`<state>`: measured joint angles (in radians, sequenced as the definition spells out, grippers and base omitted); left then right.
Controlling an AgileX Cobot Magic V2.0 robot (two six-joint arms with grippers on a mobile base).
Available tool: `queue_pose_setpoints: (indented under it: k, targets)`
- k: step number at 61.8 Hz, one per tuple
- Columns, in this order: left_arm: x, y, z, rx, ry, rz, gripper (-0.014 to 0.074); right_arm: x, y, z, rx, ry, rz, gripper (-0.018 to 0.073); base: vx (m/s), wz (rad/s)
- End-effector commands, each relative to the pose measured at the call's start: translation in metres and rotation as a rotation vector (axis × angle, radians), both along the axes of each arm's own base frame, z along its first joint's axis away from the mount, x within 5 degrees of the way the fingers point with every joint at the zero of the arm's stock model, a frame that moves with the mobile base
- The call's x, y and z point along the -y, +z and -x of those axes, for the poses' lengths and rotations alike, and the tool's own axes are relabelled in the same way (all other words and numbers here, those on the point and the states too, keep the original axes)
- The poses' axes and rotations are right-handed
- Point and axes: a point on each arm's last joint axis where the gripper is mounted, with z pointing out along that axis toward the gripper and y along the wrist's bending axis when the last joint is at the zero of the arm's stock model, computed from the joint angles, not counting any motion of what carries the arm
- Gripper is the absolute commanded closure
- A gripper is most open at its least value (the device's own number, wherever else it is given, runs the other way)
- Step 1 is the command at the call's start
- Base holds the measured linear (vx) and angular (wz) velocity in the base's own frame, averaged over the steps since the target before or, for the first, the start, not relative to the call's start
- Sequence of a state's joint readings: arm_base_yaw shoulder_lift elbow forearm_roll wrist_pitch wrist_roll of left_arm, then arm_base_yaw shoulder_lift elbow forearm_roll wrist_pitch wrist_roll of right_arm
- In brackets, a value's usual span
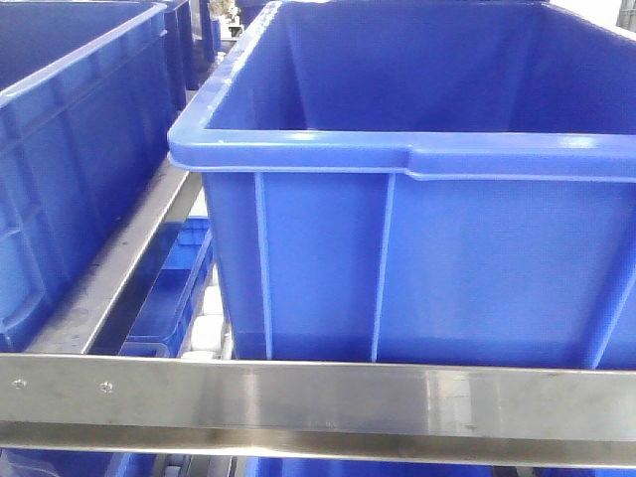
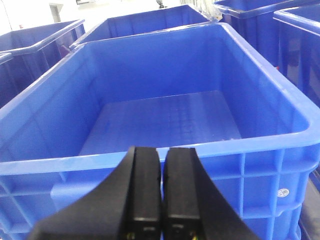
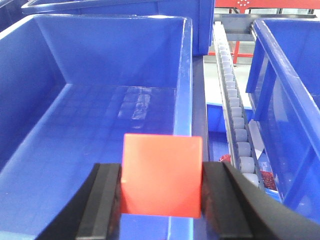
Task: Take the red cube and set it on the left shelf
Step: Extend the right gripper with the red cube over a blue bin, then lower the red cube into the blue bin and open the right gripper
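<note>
The red cube (image 3: 162, 175) shows only in the right wrist view. My right gripper (image 3: 161, 171) is shut on it, one black finger against each side. The cube hangs over the right-hand rim of a large blue crate (image 3: 100, 115). In the left wrist view my left gripper (image 2: 163, 153) is shut with nothing between its fingers, just in front of the near rim of another blue crate (image 2: 165, 115) with a bare floor. The left shelf (image 1: 318, 397) appears in the front view as brushed steel rails with rivets. Neither gripper nor the cube shows in that view.
A large blue crate (image 1: 447, 258) stands on the steel rails, with a second one (image 1: 60, 179) to its left. A steel side rail (image 1: 119, 268) runs between them. A strip of grey rollers (image 3: 235, 120) and another blue crate (image 3: 285, 100) lie right of the held cube.
</note>
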<state>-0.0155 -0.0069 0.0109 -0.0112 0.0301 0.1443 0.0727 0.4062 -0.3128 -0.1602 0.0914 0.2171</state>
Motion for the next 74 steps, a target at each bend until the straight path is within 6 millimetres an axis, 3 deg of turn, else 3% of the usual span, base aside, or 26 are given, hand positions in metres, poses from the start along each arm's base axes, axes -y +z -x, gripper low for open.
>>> queue_pose_setpoints:
  k: [1,14,25,43,56,63,74]
  targets:
    - [0.000,0.000,-0.001,0.062,-0.004,0.005,0.0491,-0.001,0.018,0.000,0.117,0.010,0.007,0.0501,0.00,0.00]
    - [0.000,0.000,-0.001,0.062,-0.004,0.005,0.0491,-0.002,0.022,0.000,0.148,0.025,0.004,0.0501,0.00,0.00]
    - [0.000,0.000,-0.001,0.062,-0.004,0.005,0.0491,-0.008,0.038,-0.021,0.083,0.059,0.007,0.0501,0.00,0.00]
    - [0.000,0.000,-0.001,0.062,-0.004,0.005,0.0491,-0.034,0.078,-0.102,-0.035,0.139,0.019,0.0501,0.00,0.00]
    - [0.000,0.000,-0.001,0.062,-0.004,0.005,0.0491,-0.070,0.084,-0.164,-0.193,0.206,0.051,0.0488,0.00,0.00]
    - [0.000,0.000,-0.001,0.062,-0.004,0.005,0.0491,-0.090,0.083,-0.185,-0.258,0.246,0.100,0.0372,0.00,0.00]
    - [0.000,0.000,-0.001,0.062,-0.004,0.005,0.0491,-0.112,0.075,-0.207,-0.299,0.285,0.139,0.0001,0.00,0.00]
